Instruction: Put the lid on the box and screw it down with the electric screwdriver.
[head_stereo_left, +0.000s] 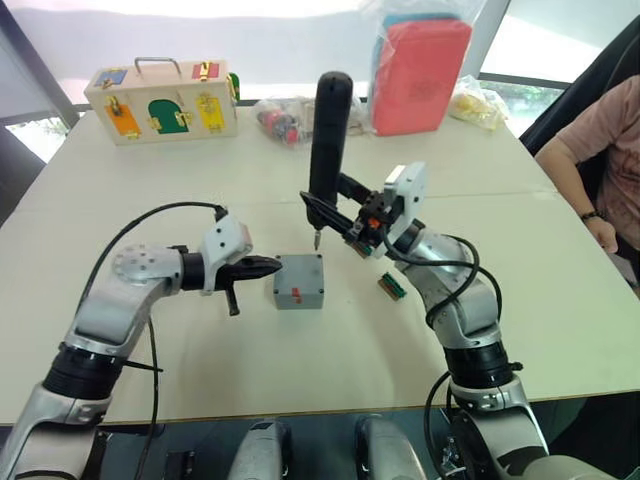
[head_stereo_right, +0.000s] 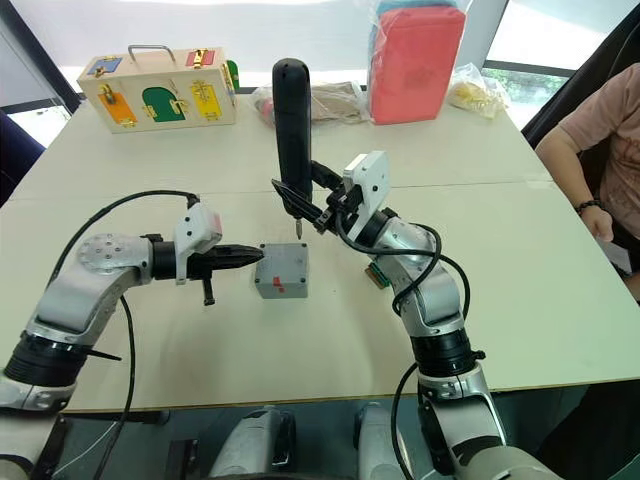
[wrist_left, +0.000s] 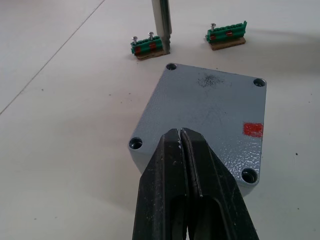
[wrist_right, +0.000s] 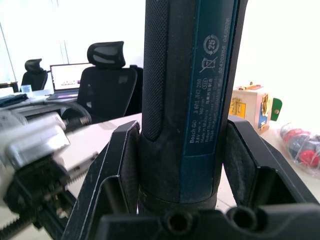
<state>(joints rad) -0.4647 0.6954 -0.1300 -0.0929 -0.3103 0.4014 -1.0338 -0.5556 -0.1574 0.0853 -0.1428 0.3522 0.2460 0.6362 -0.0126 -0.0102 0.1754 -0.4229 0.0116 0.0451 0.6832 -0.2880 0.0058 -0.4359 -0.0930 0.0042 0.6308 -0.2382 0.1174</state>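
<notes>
the lid (wrist_left: 210, 115) sits on the box (head_stereo_left: 299, 281) mid-table, green terminal blocks beyond it to the right. the left gripper (head_stereo_left: 272, 266), fingers pressed together and empty, is just above the box's left edge. the right gripper (head_stereo_left: 335, 215) clamps the electric screwdriver (head_stereo_left: 328, 135) upright, its bit apparently just above the far corner; the box interior is hidden.

The left end effector (head_stereo_left: 262, 266) reaches out flat, its two black fingers (wrist_left: 187, 170) pressed tight together. The right arm is bent up, and its end effector (head_stereo_left: 325, 203) grips the black pen-shaped electric screwdriver (head_stereo_left: 328, 135) upright.
</notes>
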